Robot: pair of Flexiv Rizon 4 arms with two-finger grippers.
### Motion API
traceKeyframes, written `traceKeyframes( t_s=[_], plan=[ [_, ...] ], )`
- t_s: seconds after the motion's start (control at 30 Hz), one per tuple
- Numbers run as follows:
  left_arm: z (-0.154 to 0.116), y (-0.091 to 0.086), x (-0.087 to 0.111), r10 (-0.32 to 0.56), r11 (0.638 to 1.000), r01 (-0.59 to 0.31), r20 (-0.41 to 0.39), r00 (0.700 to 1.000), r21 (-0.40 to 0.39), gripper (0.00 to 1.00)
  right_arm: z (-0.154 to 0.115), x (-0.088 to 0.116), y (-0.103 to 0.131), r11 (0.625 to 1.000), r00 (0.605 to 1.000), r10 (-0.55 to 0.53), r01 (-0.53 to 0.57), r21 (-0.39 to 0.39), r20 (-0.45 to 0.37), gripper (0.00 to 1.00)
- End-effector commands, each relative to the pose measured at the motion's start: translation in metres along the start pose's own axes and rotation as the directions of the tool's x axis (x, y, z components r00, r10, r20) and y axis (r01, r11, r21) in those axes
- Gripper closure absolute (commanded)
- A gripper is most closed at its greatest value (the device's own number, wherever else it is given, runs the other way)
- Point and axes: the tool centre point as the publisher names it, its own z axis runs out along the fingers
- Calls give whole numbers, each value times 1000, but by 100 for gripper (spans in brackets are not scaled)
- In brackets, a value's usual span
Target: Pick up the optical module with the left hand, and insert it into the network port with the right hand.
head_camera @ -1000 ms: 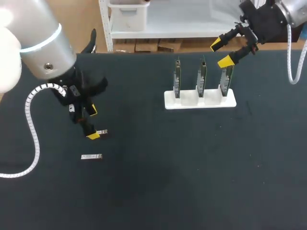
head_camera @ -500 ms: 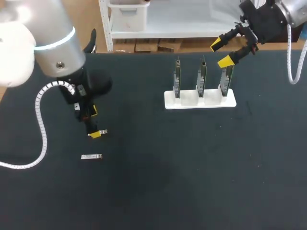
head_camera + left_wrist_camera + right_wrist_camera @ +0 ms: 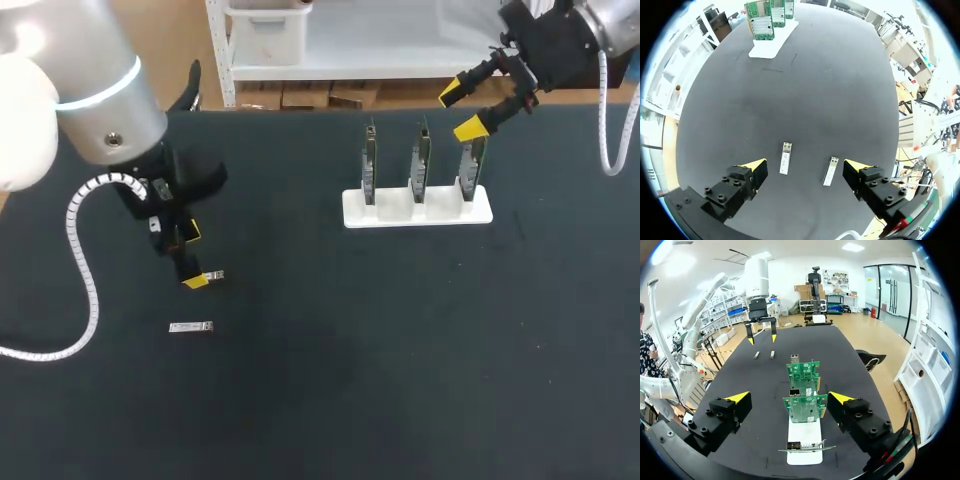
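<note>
Silver and small: one plug flat on the black table, with a second plug just beside it, not touching. Seen from the left wrist, both down under the left claw, in the space between its two yellow tips, the first nearer one finger and the second nearer the other. Not touched by either tip.

Both pointing long-ways away from the claw, toward the green boards in the white stand — so lying across the gap, not along it. Good for a pinch on the long sides, most likely. Better to slide over first and put just one plug in the middle, or risk catching both.

Left claw wide apart, holding nothing, hanging over the table right above the plugs. Far closer to them than the right claw, well away across the table, up by the end board. Also spread apart, also holding nothing — probably a job for later.
</note>
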Motion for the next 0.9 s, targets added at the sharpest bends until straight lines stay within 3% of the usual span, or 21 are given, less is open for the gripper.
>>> traceKeyframes(
  t_s=[0.03, 0.1, 0.3, 0.37, 0.63, 0.9],
  plan=[
    [4, 1, -7, 31, 1000, -31, -13, 999, -2, 0, 0, 0, 0, 1000, 1000, 0, 0, 0, 0, 0],
    [14, 3, -13, 39, 999, -39, -34, 999, 15, 0, 0, 0, 0, 1000, 1000, 0, 0, 0, 0, 0],
    [31, -1, -5, 48, 996, -54, -81, 996, -71, 0, 0, 0, 0, 1000, 1000, 0, 0, 0, 0, 0],
    [32, -1, 1, 50, 994, -56, -64, 997, -99, 0, 0, 0, 0, 1000, 1000, 0, 0, 0, 0, 0],
    [35, 2, 11, 34, 985, -54, -121, 992, -165, 0, 0, 0, 0, 1000, 1000, 0, 0, 0, 0, 0],
    [39, 8, 16, 22, 983, -51, -163, 986, -177, 0, 0, 0, 0, 1000, 1000, 0, 0, 0, 0, 0]
  ],
)
